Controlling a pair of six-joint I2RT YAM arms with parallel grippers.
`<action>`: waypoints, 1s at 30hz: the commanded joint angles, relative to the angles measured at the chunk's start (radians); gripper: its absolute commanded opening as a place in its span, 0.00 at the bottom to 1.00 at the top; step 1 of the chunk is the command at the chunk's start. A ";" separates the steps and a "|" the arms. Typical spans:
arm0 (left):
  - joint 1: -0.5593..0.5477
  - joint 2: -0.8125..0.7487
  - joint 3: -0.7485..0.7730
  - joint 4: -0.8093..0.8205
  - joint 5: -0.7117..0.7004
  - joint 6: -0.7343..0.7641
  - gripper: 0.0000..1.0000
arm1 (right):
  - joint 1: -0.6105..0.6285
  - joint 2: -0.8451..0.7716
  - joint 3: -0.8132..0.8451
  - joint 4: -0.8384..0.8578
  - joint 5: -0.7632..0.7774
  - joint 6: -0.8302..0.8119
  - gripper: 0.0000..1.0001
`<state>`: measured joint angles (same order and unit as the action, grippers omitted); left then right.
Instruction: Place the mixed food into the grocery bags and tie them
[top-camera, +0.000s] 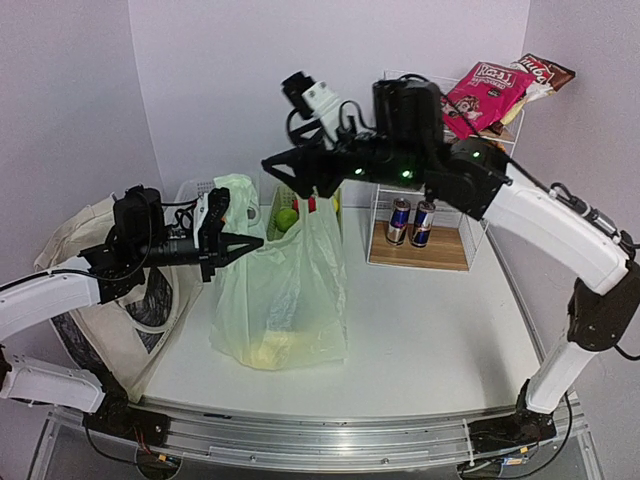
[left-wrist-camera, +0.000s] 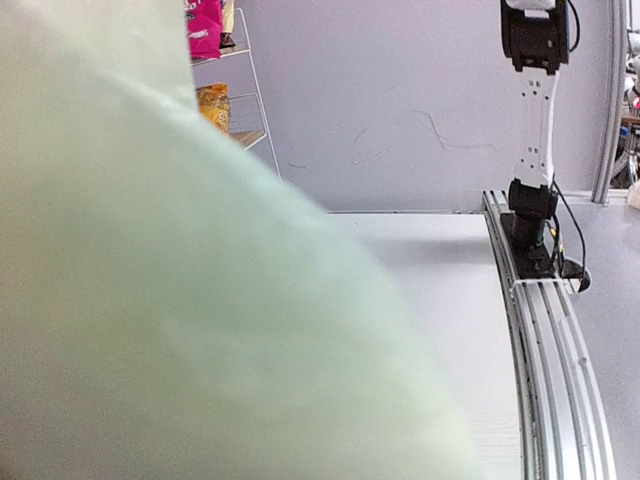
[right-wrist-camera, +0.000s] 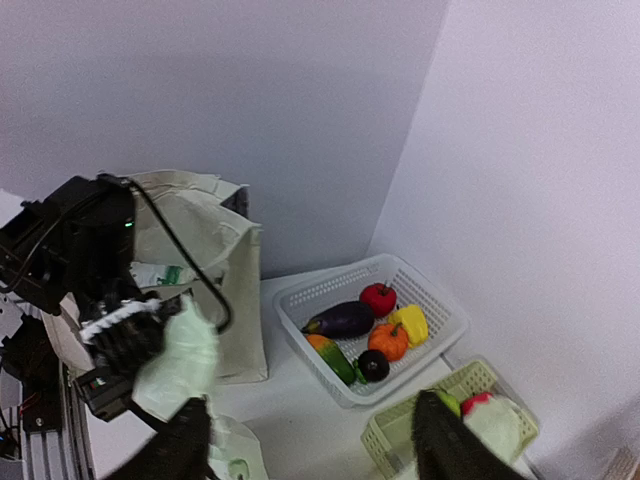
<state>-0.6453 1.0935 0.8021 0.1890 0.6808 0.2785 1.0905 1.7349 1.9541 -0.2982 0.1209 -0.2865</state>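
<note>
The pale-green plastic bag (top-camera: 285, 290) stands mid-table, and a yellow shape shows through its bottom. My left gripper (top-camera: 245, 243) is shut on the bag's left handle (top-camera: 235, 192). The bag covers much of the left wrist view (left-wrist-camera: 180, 300) and hides my fingers there. My right gripper (top-camera: 305, 183) hovers over the bag's right handle with its jaws wide apart. In the right wrist view (right-wrist-camera: 315, 450) a bit of pale plastic (right-wrist-camera: 500, 425) lies beside one finger. The cream canvas tote (top-camera: 90, 300) slumps at the left. Snack packets (top-camera: 490, 90) and drink cans (top-camera: 410, 222) are on the shelf.
A wire shelf (top-camera: 425, 250) stands at the back right. A white basket (right-wrist-camera: 440, 320) of vegetables and a pale-green basket (right-wrist-camera: 430, 440) sit by the back wall behind the bag. The right arm reaches across above the table.
</note>
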 joint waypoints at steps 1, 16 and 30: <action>0.000 -0.012 -0.005 0.015 0.020 0.162 0.00 | -0.191 -0.083 -0.016 -0.201 -0.074 0.189 0.87; 0.000 -0.033 -0.009 -0.027 0.038 0.195 0.00 | -0.314 0.189 0.254 -0.272 -0.320 0.343 0.90; -0.001 -0.041 -0.004 -0.029 0.034 0.181 0.00 | -0.314 0.348 0.272 -0.271 -0.226 0.354 0.90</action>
<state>-0.6453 1.0788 0.7906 0.1566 0.7048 0.4644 0.7795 2.0783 2.2646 -0.5762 -0.1188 0.0494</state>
